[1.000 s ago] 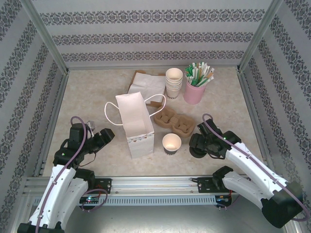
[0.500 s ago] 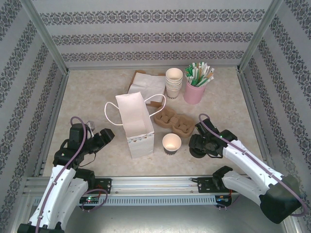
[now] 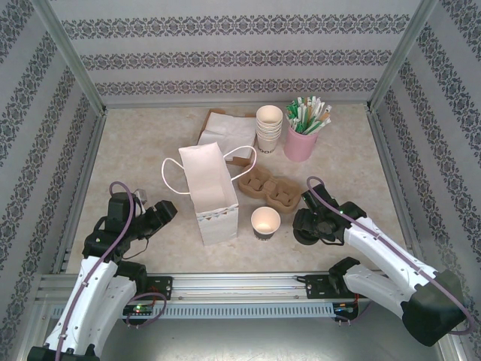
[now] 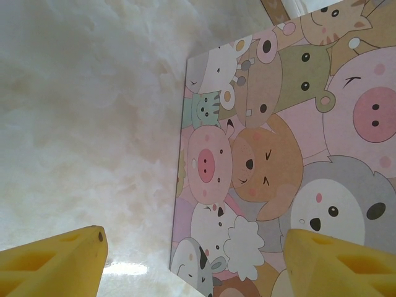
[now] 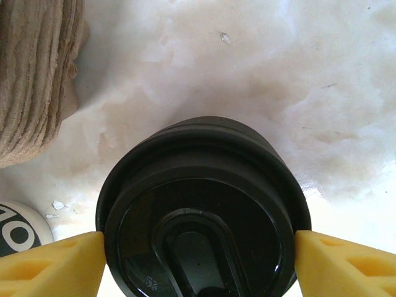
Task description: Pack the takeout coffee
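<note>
**Clearances on the table (image 3: pixel 135 150).** Left third: bare surface from near edge to far, open to the left gripper (image 3: pixel 167 212), whose fingers stand wide apart with nothing between them. An upright paper bag (image 3: pixel 210 192) walls off its right side. Centre, near: an open cup (image 3: pixel 265 222) just beside the bag, with a cardboard carrier (image 3: pixel 269 189) behind it. Right, near: a black lid stack (image 5: pixel 201 210) fills the span between the right gripper's (image 5: pixel 198 238) fingers. Far: napkins (image 3: pixel 225 128), cup stack (image 3: pixel 269 128) and straw holder (image 3: pixel 302 141) form a row. The far-right corner is bare.

Cup (image 3: pixel 265 222) between bag (image 3: pixel 210 194) and lids (image 5: pixel 198 185), carrier (image 3: pixel 269 190) behind
</note>
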Available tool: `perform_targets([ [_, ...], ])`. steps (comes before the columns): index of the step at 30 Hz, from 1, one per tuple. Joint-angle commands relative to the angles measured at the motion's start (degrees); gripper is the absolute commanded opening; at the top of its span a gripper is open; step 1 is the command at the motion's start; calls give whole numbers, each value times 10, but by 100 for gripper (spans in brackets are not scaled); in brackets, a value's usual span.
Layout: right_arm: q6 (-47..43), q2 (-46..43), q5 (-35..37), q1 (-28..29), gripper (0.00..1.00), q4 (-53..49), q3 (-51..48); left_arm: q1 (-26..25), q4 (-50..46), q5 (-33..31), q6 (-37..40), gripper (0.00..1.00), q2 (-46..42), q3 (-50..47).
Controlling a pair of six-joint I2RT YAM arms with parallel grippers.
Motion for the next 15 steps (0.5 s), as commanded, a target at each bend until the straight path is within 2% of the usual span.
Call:
perform_targets([
  [1, -8, 3, 14, -3, 77, -4, -7, -7, -16, -8, -3, 76, -6, -4],
  [15, -3, 1, 17, -3, 72, -12, -2, -8, -17, -8, -5, 76, -6, -4],
])
